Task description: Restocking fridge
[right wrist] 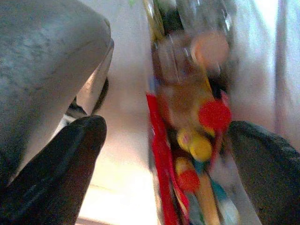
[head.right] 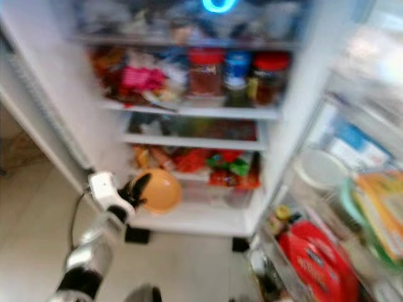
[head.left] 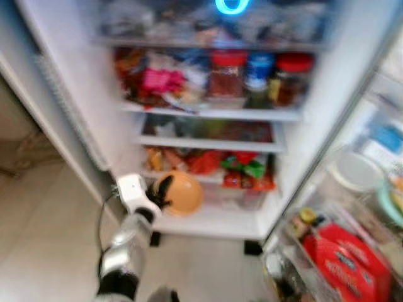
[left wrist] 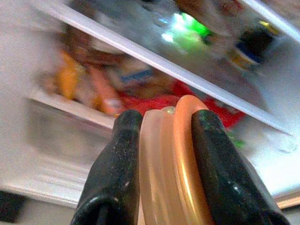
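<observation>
An orange lidded bowl [head.left: 181, 193] is held in front of the open fridge's bottom shelf [head.left: 208, 221]. My left gripper [head.left: 162, 192] is shut on it, and the left wrist view shows the bowl's rim [left wrist: 168, 164] pinched between the two black fingers [left wrist: 117, 168]. The fridge shelves hold jars with red lids [head.left: 228, 75], a blue-lidded jar [head.left: 258, 72], pink packets [head.left: 162, 80] and red and green bags [head.left: 247, 170]. My right gripper [right wrist: 164, 154] stands open, looking along the door shelf at bottles with red and yellow caps [right wrist: 201, 136].
The open fridge door [head.left: 352, 214] stands at the right, its shelves packed with a red package [head.left: 343, 258], a white lid [head.left: 356, 171] and small bottles. The fridge's left wall [head.left: 63, 94] is beside my left arm. Pale tiled floor [head.left: 44, 239] lies below.
</observation>
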Available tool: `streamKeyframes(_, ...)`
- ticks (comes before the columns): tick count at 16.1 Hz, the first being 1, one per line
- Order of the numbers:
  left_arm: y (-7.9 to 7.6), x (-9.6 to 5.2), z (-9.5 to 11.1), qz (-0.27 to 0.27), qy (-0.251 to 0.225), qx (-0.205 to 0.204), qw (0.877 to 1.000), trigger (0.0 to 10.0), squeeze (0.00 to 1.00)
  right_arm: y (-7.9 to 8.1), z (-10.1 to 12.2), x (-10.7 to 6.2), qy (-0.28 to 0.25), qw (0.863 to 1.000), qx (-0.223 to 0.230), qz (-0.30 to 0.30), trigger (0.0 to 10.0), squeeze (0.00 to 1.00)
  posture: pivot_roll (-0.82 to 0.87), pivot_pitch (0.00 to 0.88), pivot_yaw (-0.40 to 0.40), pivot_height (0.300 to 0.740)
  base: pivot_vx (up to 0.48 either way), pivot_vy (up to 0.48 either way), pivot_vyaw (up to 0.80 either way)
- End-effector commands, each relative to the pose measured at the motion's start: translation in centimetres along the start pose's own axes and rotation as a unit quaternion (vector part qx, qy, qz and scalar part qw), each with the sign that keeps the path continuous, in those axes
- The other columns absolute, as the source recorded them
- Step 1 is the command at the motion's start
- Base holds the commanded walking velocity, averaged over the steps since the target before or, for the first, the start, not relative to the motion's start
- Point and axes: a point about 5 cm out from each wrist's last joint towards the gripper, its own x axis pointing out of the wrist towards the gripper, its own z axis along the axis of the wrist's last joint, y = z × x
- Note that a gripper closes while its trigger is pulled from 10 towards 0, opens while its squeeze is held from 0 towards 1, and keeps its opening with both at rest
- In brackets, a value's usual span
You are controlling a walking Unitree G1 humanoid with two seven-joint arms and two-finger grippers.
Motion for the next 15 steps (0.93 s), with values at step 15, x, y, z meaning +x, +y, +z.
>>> streamKeyframes(15, -1.37, 0.30, -0.73, -0.029, 0.018, -0.033, 0.999, 10.0, 0.00, 2.63, 1.04, 0.26, -0.014, 0.999, 0.004, 0.044, 10.0, 0.00, -0.11, 0.081, 0.061, 0.657, 0.265, 0.000, -0.05)
